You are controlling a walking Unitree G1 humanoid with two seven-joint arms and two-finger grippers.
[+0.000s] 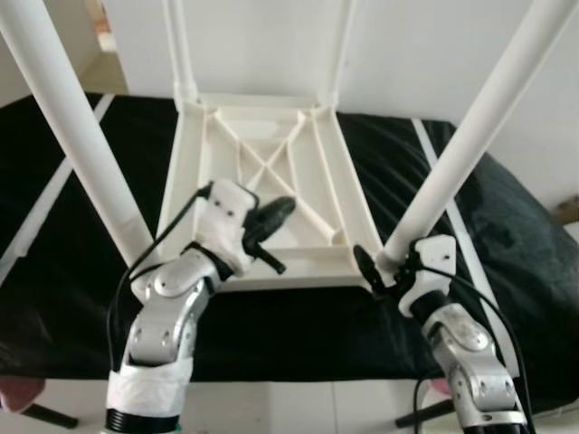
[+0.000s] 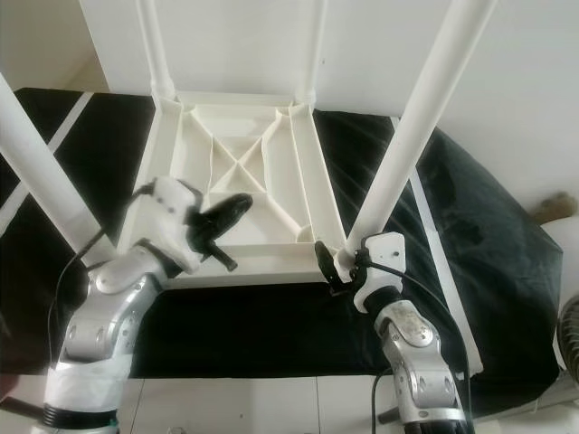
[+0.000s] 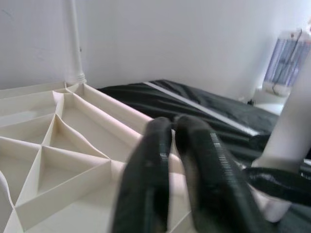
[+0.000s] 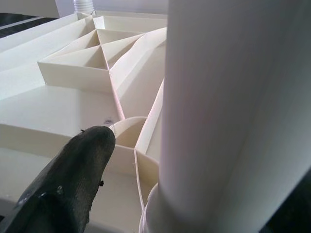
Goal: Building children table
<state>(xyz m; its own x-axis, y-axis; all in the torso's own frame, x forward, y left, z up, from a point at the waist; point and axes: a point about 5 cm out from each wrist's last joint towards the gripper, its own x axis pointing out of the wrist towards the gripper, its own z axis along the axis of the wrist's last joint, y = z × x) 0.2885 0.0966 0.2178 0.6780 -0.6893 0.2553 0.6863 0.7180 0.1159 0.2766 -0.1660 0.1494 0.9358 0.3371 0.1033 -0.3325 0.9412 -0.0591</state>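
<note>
I have the white children's table [image 1: 262,172] lying upside down on a black sheet [image 1: 507,235], its ribbed underside facing up at me and its far edge close to the white wall [image 2: 507,72]. All four white legs stand up from the corners: two far ones [image 1: 178,45] by the wall, a near left leg [image 1: 77,136] and a near right leg [image 1: 479,127] that lean out toward my head camera.

My left gripper [image 1: 271,237] hangs over the near left part of the underside, just right of the near left leg, its wrist turned so the fingers point right across the frame. In the left wrist view the two black fingers [image 3: 146,184] lie pressed side by side with nothing between them, so I read that pincer as closed and empty, with the cross ribs [image 3: 43,150] just beyond it.

My right gripper [image 2: 333,265] is at the near right corner, at the base of the near right leg where it meets its socket. The right wrist view puts one black finger [image 4: 73,179] just beside the leg's foot, over the corner ribs. I cannot tell whether that pincer is open or actually clamped on the leg
</note>
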